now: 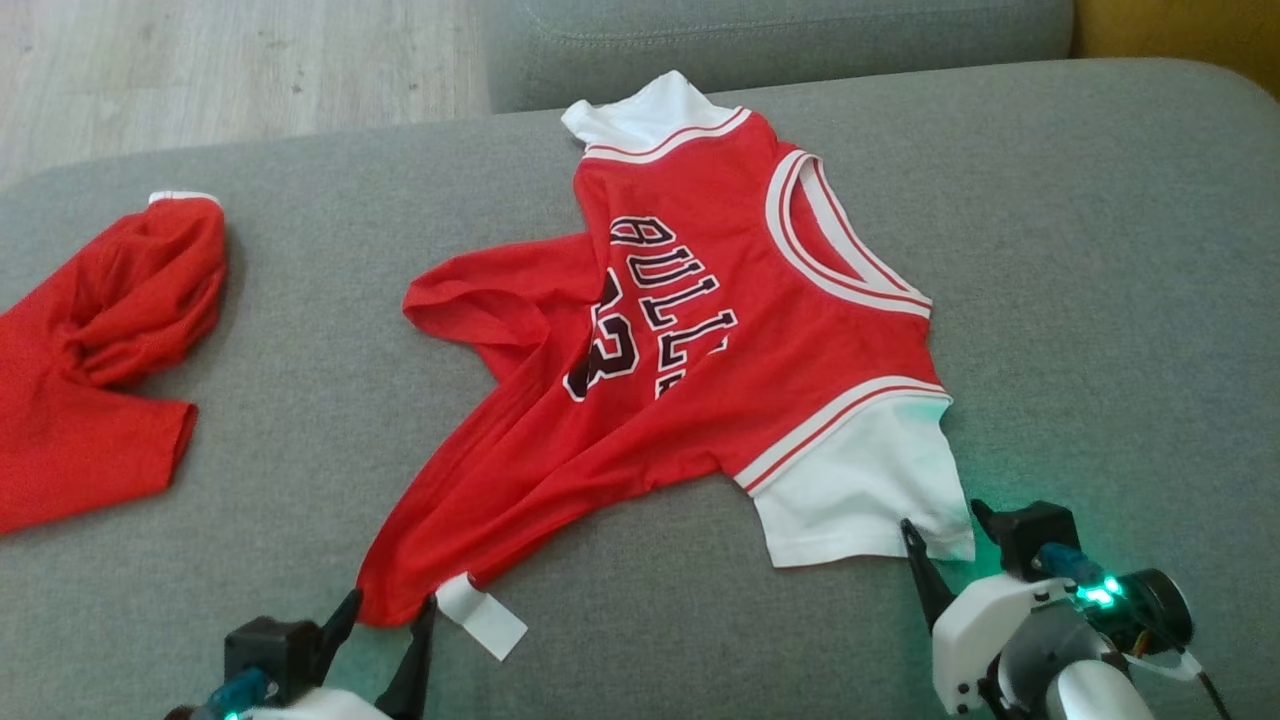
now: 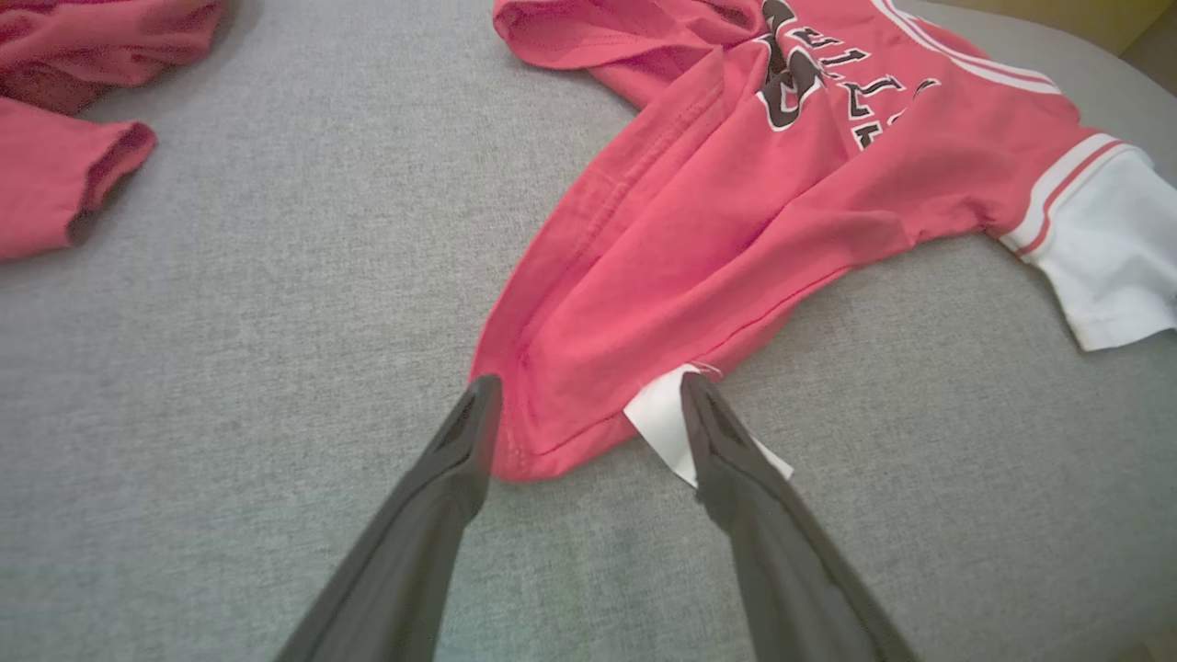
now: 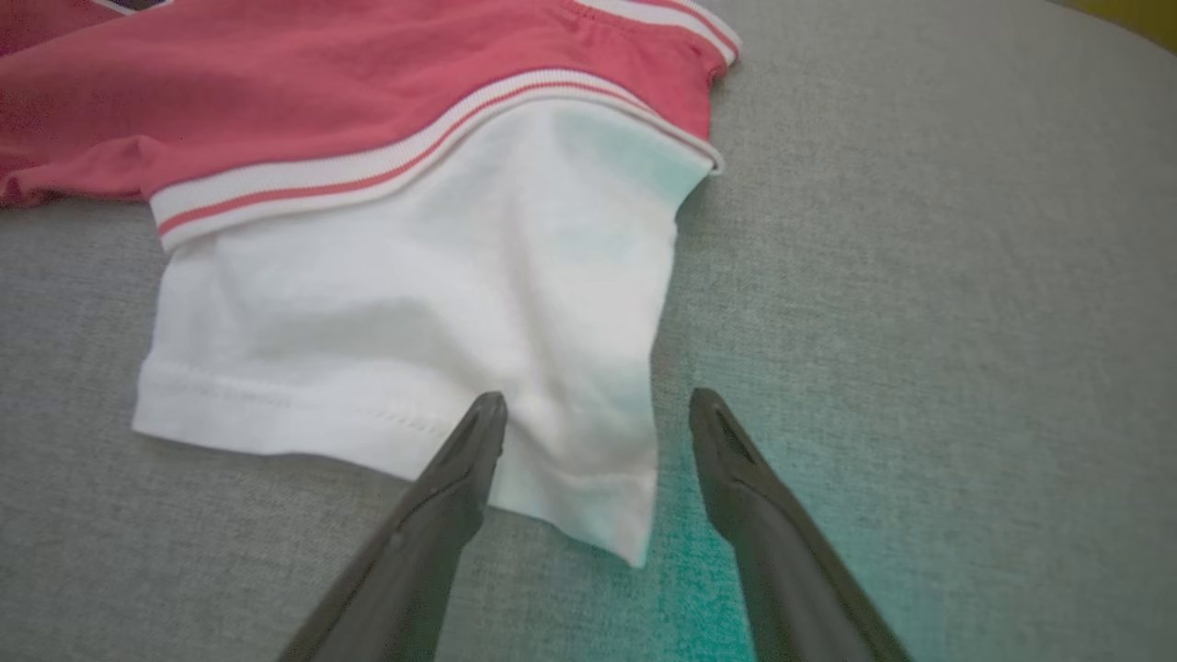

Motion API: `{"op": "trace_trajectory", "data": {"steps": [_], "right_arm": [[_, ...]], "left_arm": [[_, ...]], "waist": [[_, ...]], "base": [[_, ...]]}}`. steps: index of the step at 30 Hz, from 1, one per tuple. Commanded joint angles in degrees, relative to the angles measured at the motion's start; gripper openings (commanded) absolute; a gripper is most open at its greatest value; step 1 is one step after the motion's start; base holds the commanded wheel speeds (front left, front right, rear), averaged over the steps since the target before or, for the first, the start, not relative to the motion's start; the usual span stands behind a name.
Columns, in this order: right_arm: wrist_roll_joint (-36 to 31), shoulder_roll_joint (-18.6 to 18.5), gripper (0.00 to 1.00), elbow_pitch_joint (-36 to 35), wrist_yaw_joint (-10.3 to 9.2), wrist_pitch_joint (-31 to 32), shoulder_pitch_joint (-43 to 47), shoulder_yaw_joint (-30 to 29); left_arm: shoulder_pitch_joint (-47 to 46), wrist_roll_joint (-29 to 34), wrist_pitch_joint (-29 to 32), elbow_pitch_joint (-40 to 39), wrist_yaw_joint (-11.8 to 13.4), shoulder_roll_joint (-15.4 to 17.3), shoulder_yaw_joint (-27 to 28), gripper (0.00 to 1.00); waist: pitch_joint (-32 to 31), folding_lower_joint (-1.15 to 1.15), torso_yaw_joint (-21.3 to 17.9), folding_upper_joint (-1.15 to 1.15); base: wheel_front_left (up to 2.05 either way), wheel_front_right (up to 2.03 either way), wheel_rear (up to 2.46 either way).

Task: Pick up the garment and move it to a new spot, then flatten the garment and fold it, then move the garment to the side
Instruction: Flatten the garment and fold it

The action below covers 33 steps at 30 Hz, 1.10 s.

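The garment (image 1: 700, 330) is a red jersey with white sleeves and dark lettering, spread crumpled on a grey sofa cushion (image 1: 1100, 300). My left gripper (image 1: 390, 605) stands open at the jersey's near hem corner. In the left wrist view that corner of the garment (image 2: 736, 211) lies between the two tips of the left gripper (image 2: 590, 386), beside a white label (image 2: 657, 418). My right gripper (image 1: 945, 525) is open at the near white sleeve (image 1: 860, 480). In the right wrist view the white sleeve (image 3: 414, 303) has its corner lying between the tips of the right gripper (image 3: 598, 400).
A second red garment (image 1: 90, 350) lies bunched at the cushion's left end. The sofa backrest (image 1: 780, 40) runs along the far side, with wooden floor (image 1: 200, 70) beyond at the far left. Bare cushion stretches to the right of the jersey.
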Motion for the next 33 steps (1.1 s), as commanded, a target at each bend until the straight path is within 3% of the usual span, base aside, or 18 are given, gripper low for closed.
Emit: {"op": "trace_trajectory", "data": {"steps": [1, 21, 33], "right_arm": [[0.8, 0.1, 1.0, -1.5, 0.43, 0.0, -1.4, 1.7], [2.3, 0.2, 1.0, 0.3, 0.43, -1.4, -3.7, 3.4], [2.8, 0.3, 1.0, 1.0, 0.43, -2.4, -5.2, 3.6]], "left_arm": [[-1.4, -0.7, 0.8, -2.7, 0.4, 0.4, 2.1, 1.0], [-2.5, -1.5, 3.3, -1.7, 1.5, 1.0, 1.5, 1.0], [-6.2, -1.7, 2.6, 2.8, 2.9, 2.3, 3.4, 1.0]], "waist": [[0.4, 0.0, 0.0, 0.0], [1.3, 0.0, -0.6, 0.0], [2.9, 0.0, -1.4, 0.0]], "base": [[0.0, 0.0, 0.0], [0.0, 0.0, 0.0], [0.0, 0.0, 0.0]]}}
